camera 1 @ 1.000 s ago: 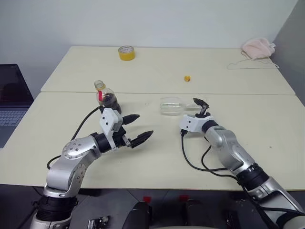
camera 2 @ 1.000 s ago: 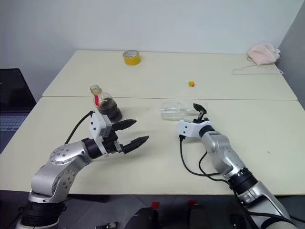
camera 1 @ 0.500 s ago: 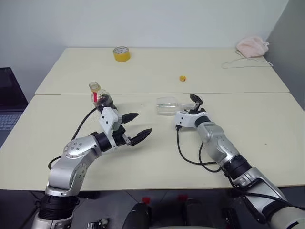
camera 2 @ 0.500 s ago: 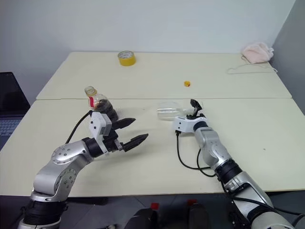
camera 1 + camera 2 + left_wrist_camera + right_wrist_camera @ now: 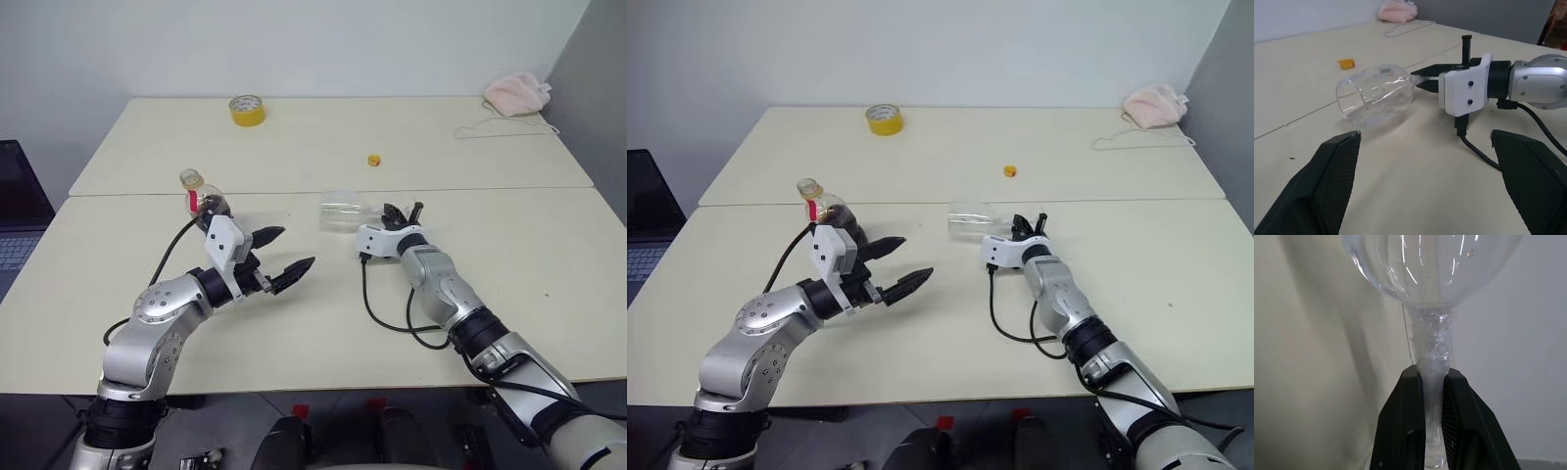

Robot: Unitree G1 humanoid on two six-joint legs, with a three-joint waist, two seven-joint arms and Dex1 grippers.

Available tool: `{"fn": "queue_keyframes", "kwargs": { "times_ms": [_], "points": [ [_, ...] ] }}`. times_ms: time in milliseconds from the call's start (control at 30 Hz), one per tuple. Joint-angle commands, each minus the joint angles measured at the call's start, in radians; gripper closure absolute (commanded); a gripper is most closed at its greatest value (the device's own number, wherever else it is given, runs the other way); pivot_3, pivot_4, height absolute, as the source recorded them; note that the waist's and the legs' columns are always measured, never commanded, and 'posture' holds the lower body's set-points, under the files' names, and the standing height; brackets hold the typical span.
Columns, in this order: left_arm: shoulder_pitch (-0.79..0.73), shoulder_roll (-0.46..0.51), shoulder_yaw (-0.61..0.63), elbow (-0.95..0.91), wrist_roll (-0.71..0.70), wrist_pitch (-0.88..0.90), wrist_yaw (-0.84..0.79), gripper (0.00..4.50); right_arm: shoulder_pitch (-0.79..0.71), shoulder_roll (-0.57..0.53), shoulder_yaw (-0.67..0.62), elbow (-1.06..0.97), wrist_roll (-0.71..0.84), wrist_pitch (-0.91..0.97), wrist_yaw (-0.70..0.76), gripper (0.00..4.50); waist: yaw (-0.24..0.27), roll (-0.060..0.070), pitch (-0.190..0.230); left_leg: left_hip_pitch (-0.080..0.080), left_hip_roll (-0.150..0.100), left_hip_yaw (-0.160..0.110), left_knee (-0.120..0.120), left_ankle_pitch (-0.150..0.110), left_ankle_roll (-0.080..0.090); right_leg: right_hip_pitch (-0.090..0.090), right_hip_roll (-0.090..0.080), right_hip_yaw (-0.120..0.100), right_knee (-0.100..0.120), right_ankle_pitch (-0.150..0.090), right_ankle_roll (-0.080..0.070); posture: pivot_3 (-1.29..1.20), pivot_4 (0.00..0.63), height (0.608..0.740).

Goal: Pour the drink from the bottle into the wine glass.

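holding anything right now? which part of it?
Right gripper: its jaws are shut on the stem of the wine glass, which lies on its side on the table. Left gripper: jaws open, nothing held.

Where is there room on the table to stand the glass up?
Bare tabletop lies right of the right hand, which pinches the stem of the toppled wine glass. It is crowded near the bottle beside the open left hand.
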Motion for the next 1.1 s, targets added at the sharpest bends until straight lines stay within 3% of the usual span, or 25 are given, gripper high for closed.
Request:
{"fn": "queue_keyframes", "kwargs": {
  "times_ms": [33,333,433,500,867,1100],
  "points": [
    [0.018,-0.003,0.027,-0.024,-0.003,-0.037,-0.006,0.0,-0.007,-0.026,-0.038,-0.126,-0.019,0.014,0.0,4.32,0.0,0.0,0.0,0.0,0.0,0.001,0.0,0.0,0.0,0.0,0.0,0.001,0.0,0.0,0.0,0.0,0.15,0.74],
    [0.071,-0.005,0.055,0.013,-0.011,-0.122,-0.053,0.0,0.086,-0.093,-0.135,-0.415,0.087,-0.063,0.073,4.32,0.003,0.0,0.0,-0.001,0.0,0.004,0.0,0.0,0.0,-0.002,0.0,0.004,0.001,0.0,0.0,0.0,0.15,0.74],
    [0.097,0.007,0.064,-0.014,-0.043,-0.127,-0.098,0.0,0.227,-0.005,-0.237,-0.541,0.466,-0.198,0.198,4.32,0.004,0.0,0.0,-0.001,0.001,0.005,-0.001,0.0,0.0,-0.002,0.0,0.004,0.0,0.0,0.0,0.0,0.15,0.74],
    [0.104,0.014,0.066,-0.02,-0.054,-0.125,-0.117,0.0,0.281,0.031,-0.269,-0.577,0.583,-0.217,0.251,4.32,0.003,0.0,0.0,0.0,0.002,0.005,-0.003,0.0,0.0,-0.002,0.0,0.004,-0.001,0.0,0.0,0.0,0.15,0.74],
    [0.175,0.082,0.116,-0.029,-0.101,-0.113,-0.209,0.0,0.361,0.124,-0.283,-0.58,0.997,-0.19,0.543,4.32,0.003,0.0,0.0,0.001,0.002,0.006,-0.002,-0.001,0.002,-0.002,0.0,0.005,0.0,0.001,0.001,0.0,0.15,0.74],
    [0.242,0.105,0.198,0.036,-0.095,-0.176,-0.261,0.0,0.317,0.187,-0.227,-0.453,1.057,-0.232,0.664,4.32,0.001,0.0,0.0,0.001,0.002,0.006,-0.002,-0.001,0.002,-0.002,0.0,0.005,0.0,0.001,0.001,0.0,0.15,0.74]
  ]
}}
